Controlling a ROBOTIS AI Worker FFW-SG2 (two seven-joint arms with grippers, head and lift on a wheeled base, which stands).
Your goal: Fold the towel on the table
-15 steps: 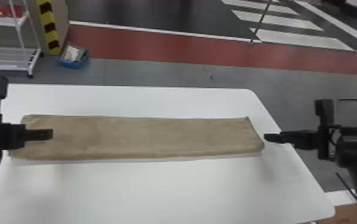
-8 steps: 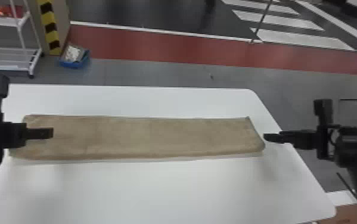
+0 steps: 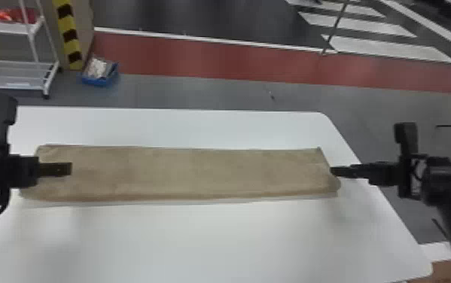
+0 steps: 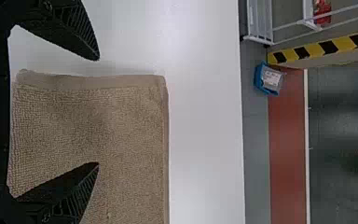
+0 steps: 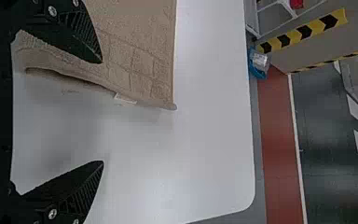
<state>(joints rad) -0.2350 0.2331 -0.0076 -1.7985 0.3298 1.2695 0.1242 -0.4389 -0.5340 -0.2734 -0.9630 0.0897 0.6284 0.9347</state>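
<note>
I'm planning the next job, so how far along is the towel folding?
Partway, it seems. The towel lies as a long, narrow strip with layered edges, so a lengthwise fold looks done. Nothing is in hand: the left gripper and right gripper are open at opposite ends of the strip. Probably left: folding that length shorter.

Tan towel [image 3: 183,173], folded into a long flat strip, lying crosswise on white table [image 3: 213,241], small white tag at right end.
</note>
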